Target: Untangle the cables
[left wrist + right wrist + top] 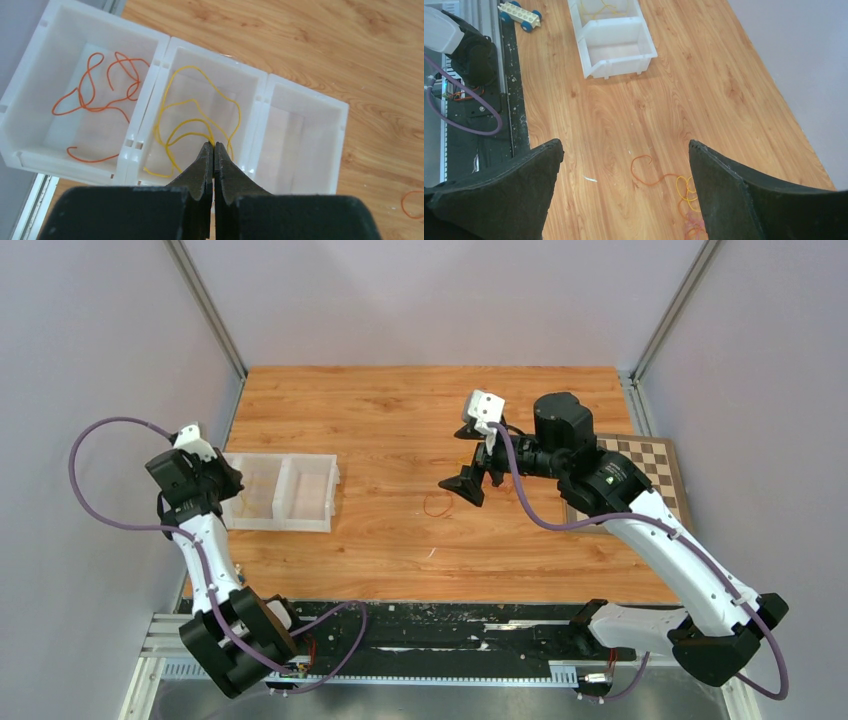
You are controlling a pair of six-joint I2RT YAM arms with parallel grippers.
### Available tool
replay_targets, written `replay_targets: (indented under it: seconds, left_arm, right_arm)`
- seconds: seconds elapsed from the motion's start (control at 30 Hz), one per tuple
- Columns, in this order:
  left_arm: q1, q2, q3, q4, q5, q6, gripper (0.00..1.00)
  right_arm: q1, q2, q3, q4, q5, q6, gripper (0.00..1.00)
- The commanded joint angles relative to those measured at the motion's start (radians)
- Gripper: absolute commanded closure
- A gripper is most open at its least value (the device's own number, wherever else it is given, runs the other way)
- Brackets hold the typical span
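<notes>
We've got the left claw (213, 146) pinching the yellow cable (192, 66) over the bin (260, 100), right claw (625, 143) gaping above the tangle (684, 190) on the tabletop (704, 90).

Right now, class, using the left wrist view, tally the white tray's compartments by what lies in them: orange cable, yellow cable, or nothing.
Compartments with orange cable: 1
Compartments with yellow cable: 1
Empty compartment: 1
Total: 3 compartments in the tray
</notes>
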Motion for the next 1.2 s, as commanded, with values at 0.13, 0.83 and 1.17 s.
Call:
replay_targets:
  seconds: [0.13,0.83,1.17]
  left_arm:
    - [0.008,0.126,-0.003,0.104,-0.245,-0.029,1.00]
    - [-0.164,0.281,0.049,0.144,-0.208,-0.025,0.66]
    - [-0.187,0.088,0.189,-0.017,-0.165,0.080,0.03]
  right_arm:
    - [-0.003,-0.007,0.034,-0.052,0.040,-0.005,0.00]
    - [-0.030,0.010,0.022,-0.082,0.070,0.006,0.00]
    - [-0.113,-0.009,0.007,-0.109,0.050,0.036,0.00]
